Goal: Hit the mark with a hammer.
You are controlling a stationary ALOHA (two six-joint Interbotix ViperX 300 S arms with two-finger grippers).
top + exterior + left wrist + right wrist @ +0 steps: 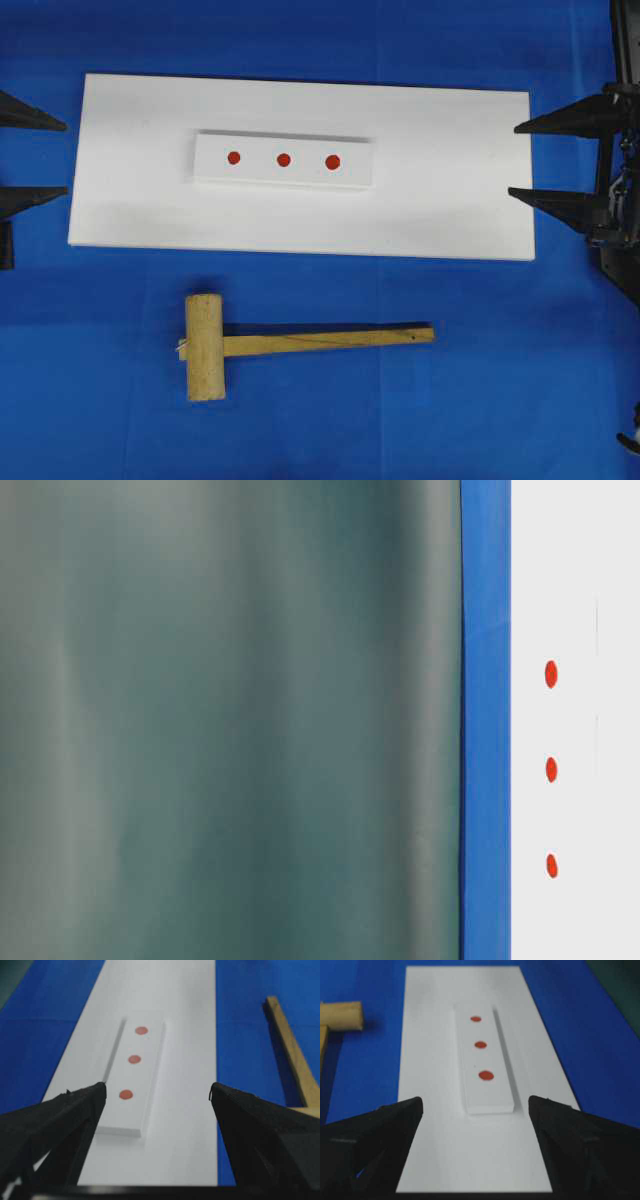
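Observation:
The hammer (pixel 205 346), a light wooden mallet, lies flat on the blue mat in front of the white board (pixel 440 200), its handle (pixel 330 338) pointing right. Three red marks (pixel 284 159) sit in a row on a small raised white strip (pixel 260 172) on the board. My left gripper (pixel 60 158) stands open at the board's left end and my right gripper (pixel 513 160) open at its right end, both holding nothing. The left wrist view shows the left gripper (pixel 158 1091), the marks (pixel 134 1059) and the handle (pixel 290 1045). The right wrist view shows the right gripper (pixel 475 1100), the marks (pixel 480 1044) and the hammer head (pixel 342 1015).
Blue mat (pixel 500 400) covers the table around the board. The table-level view shows the marks (pixel 551 770) on white, a blue strip (pixel 485 720) and a blurred grey-green backdrop (pixel 230 720).

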